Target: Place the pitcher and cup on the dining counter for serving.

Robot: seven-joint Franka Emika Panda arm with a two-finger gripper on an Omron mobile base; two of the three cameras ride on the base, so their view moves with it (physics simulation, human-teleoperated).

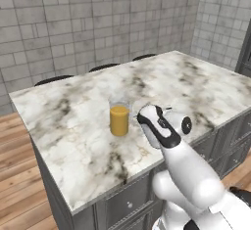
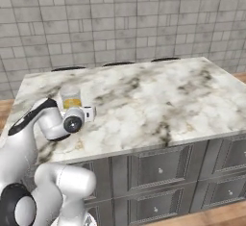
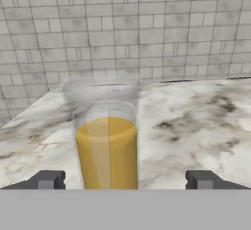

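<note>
We see the dining counter (image 1: 88, 141) with a white and grey marble top, standing on a wood floor (image 1: 12, 165). Grey tiled walls (image 1: 73, 23) go around the room. Dark round stools (image 1: 54, 79) peek over the far edge of the counter. Dark grey drawers (image 2: 161, 169) sit under the top.

In the left base view, the pitcher (image 1: 119, 115) stands upright near the front edge of the counter, at about 9 o'clock from the white hand. It is clear, with orange drink in the lower part. In the right base view, the arm hides the lower part of the pitcher (image 2: 70, 98), and the long row of drawer fronts shows. The hand view shows the clear top part of the pitcher (image 3: 105, 146) up close, with a dark stool edge behind it.

In the hand view, the pincer (image 3: 125, 180) is open wide. Its two dark fingertips (image 3: 46, 180) stand far apart, one at 8 o'clock and one at 4 o'clock. The pitcher stands between them, closer to the left tip, and we see a gap on both sides. It stands on the marble by itself.
</note>
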